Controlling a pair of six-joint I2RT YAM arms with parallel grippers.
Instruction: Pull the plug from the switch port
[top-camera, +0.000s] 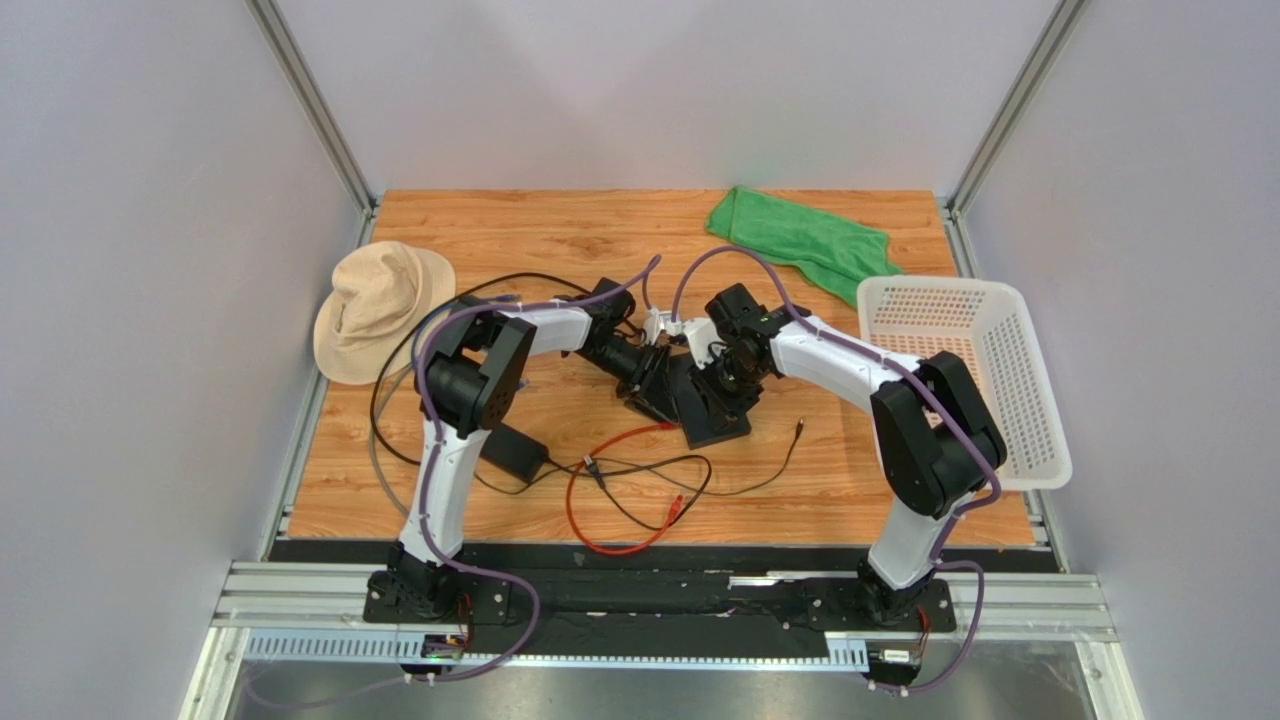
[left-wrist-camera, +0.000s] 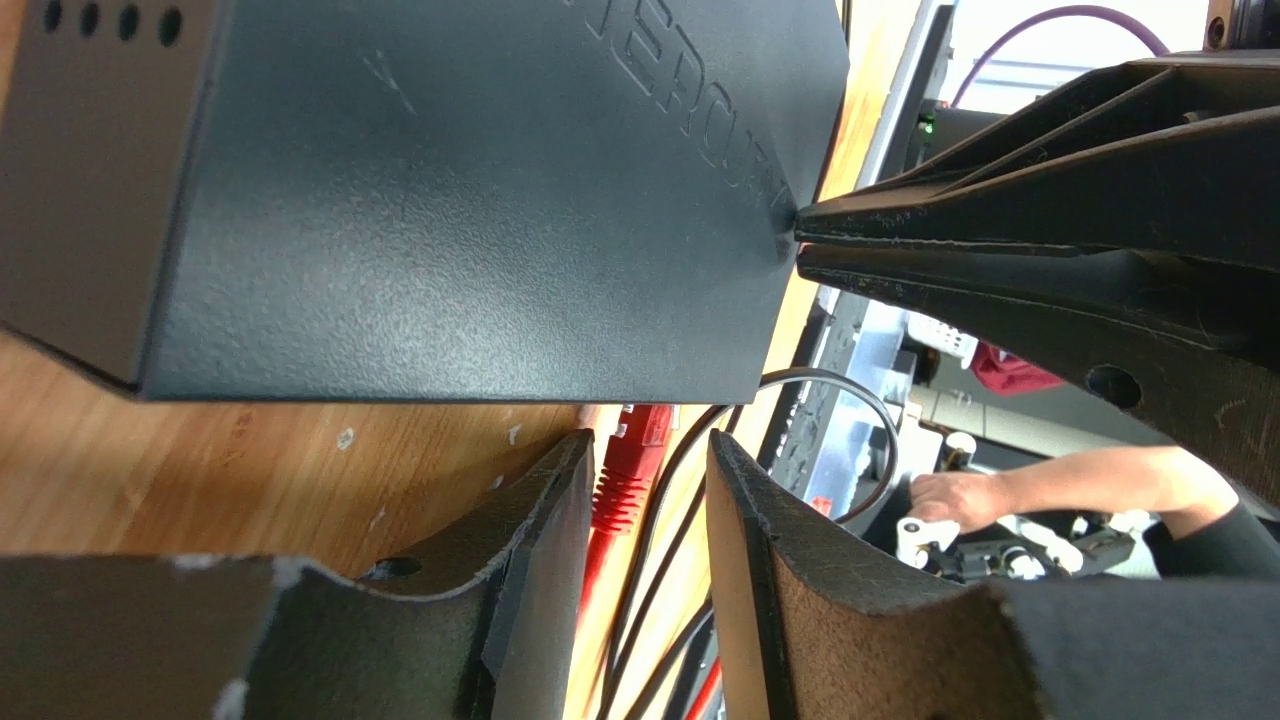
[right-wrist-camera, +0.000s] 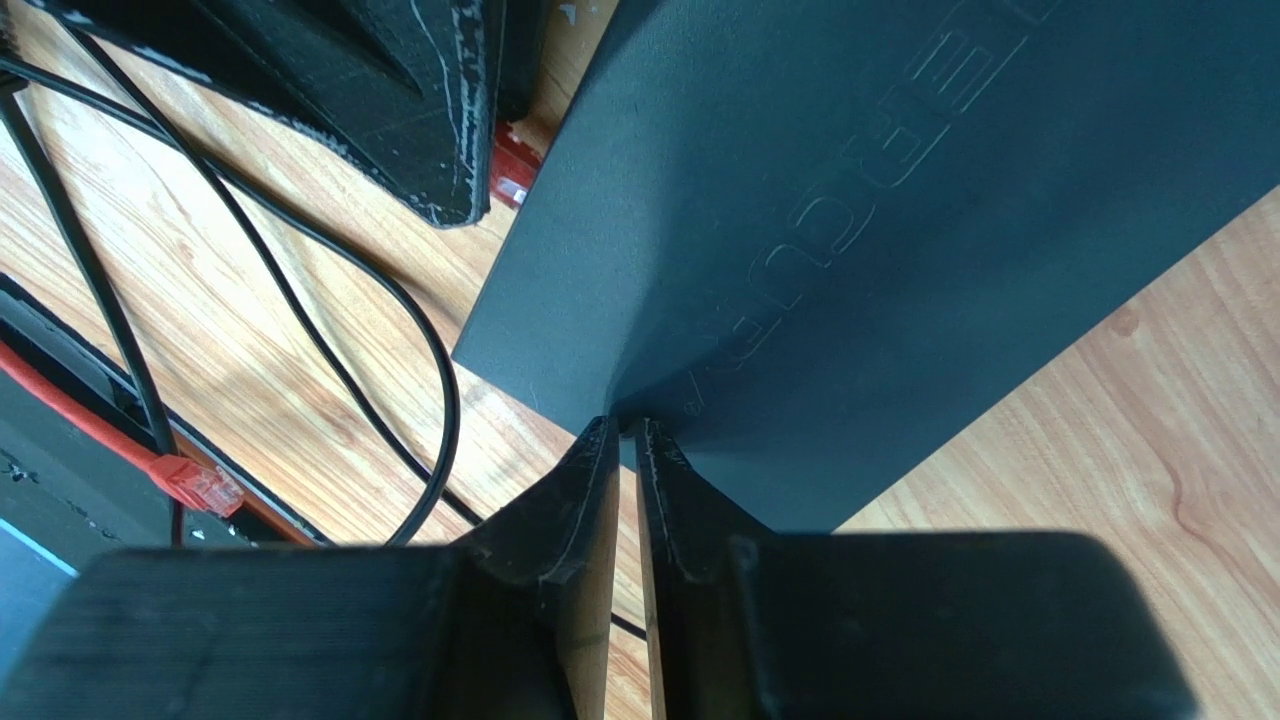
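Position of parts: the flat black rectangular box (top-camera: 706, 408) with embossed lettering lies near the middle of the pale wooden table (top-camera: 496, 225), between the two arms. The red moulded plug (left-wrist-camera: 628, 458) sits at the box edge that faces the left arm. Its front end disappears beneath that edge, so the switch port itself is hidden and seating cannot be confirmed, though the plug appears inserted. The left gripper (left-wrist-camera: 649, 450) is spread, one finger on each side of the plug with gaps visible, and is not yet clamping anything. The plug lies directly ahead of and partly between those fingertips, its long axis running roughly in line with the fingers. A thin red cable (right-wrist-camera: 90, 416) and black leads (right-wrist-camera: 376, 300) lie on the table close by. The right gripper (right-wrist-camera: 628, 428) has its fingers pressed almost together, tips touching a different corner of the box, apart from the plug; it is judged to be steadying the box rather than carrying it. The left arm is plainly the nearer to the plug. Assessment: the coming move calls for the left fingers to close across the plug body, then draw straight back along the plug's axis, away from the box. Risk: the box slides with the plug if the right-hand hold slips.
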